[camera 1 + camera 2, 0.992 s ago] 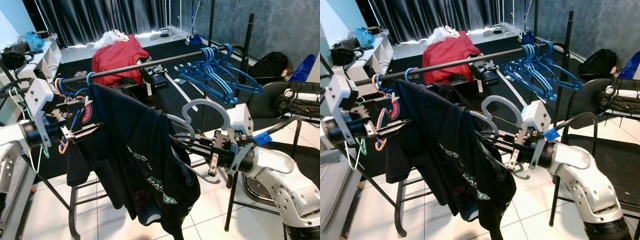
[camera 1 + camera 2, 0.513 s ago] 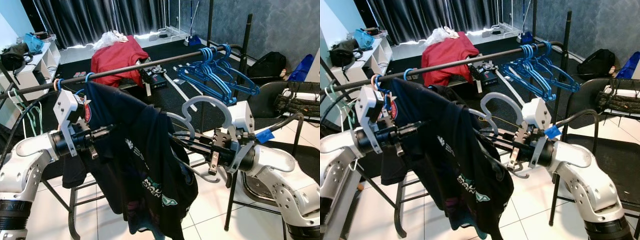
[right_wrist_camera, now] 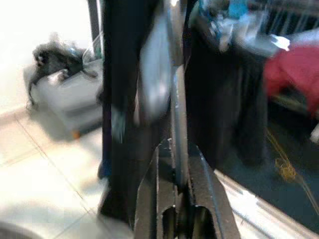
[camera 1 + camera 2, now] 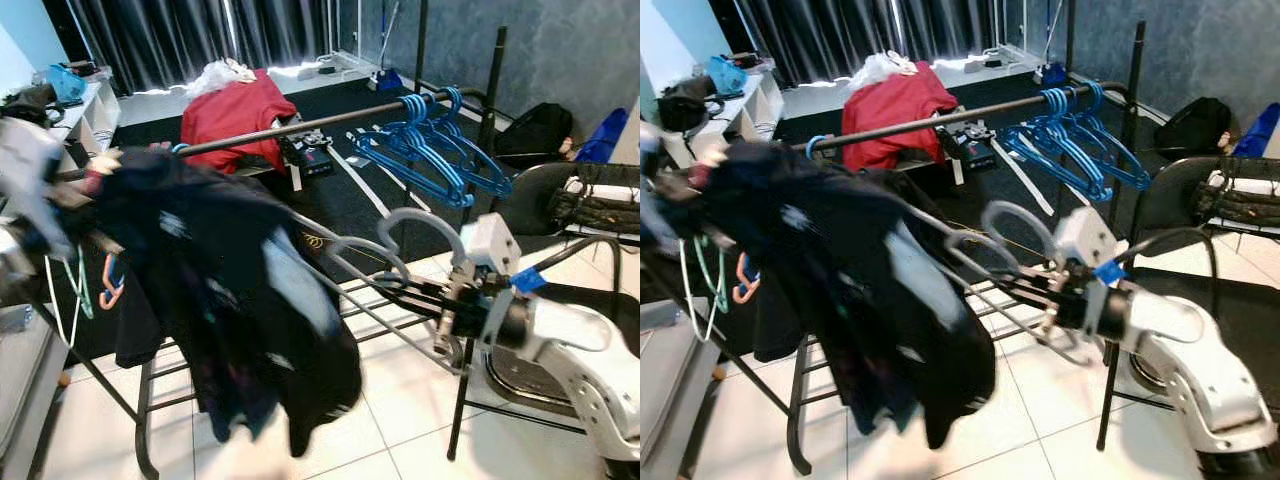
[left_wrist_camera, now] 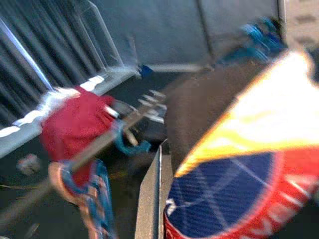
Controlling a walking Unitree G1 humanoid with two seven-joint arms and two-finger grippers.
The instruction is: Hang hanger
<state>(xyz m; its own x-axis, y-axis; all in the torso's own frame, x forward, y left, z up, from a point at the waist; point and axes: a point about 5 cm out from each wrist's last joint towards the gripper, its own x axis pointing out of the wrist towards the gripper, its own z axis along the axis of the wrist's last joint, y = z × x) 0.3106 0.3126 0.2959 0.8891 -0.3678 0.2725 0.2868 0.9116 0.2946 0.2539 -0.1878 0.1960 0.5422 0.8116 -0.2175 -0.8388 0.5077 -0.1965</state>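
A black shirt (image 4: 220, 290), blurred by motion, hangs bunched at the left, below the black rail (image 4: 300, 125). Its top end is gathered at my left gripper (image 4: 70, 195), which looks shut on the fabric. In the left wrist view the shirt's red, blue and yellow logo (image 5: 234, 194) lies right against a finger (image 5: 149, 199). My right gripper (image 4: 440, 300) is shut on a grey hanger (image 4: 420, 222), held out level below the rail with its hook upward. The hanger's bar (image 3: 177, 124) runs between the fingers. The hanger's arms reach into the shirt.
Several blue hangers (image 4: 430, 150) hang on the rail's right end. A red garment (image 4: 235, 105) lies behind the rail. A black chair (image 4: 560, 200) stands at the right, a white shelf (image 4: 70, 120) at the left. Coloured hangers (image 4: 110, 280) dangle at the left. White floor tiles (image 4: 400, 440) lie below.
My left arm has swung left and up, dragging the black shirt leftwards so more of the grey hanger is bare. The right gripper still holds the hanger, a little further right.
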